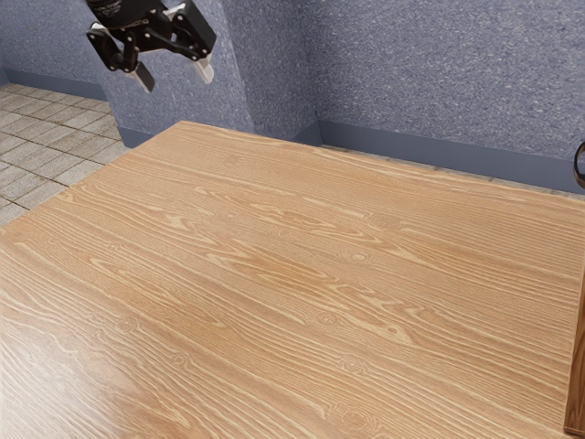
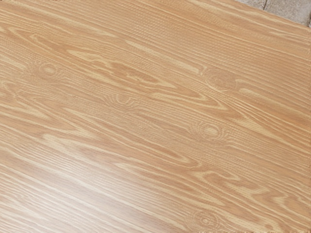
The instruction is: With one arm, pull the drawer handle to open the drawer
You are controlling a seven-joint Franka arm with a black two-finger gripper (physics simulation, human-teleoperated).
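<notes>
Only the approach is in hand. The jaws hang spread and empty, high over the desk's [image 1: 274, 274] far corner. What is probably the drawer handle [image 1: 577, 169] peeks in at the exterior view's right edge, above a brown cabinet [image 1: 576, 366] sliver and well apart from the jaws. Next comes a long reach across.

Claw [image 1: 176, 79] high over table [image 1: 302, 274]; exterior view's left

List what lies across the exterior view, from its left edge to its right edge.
Tiled floor → gripper, open and held high → wooden table → dark curved piece at the right edge, too cut off to identify.
</notes>
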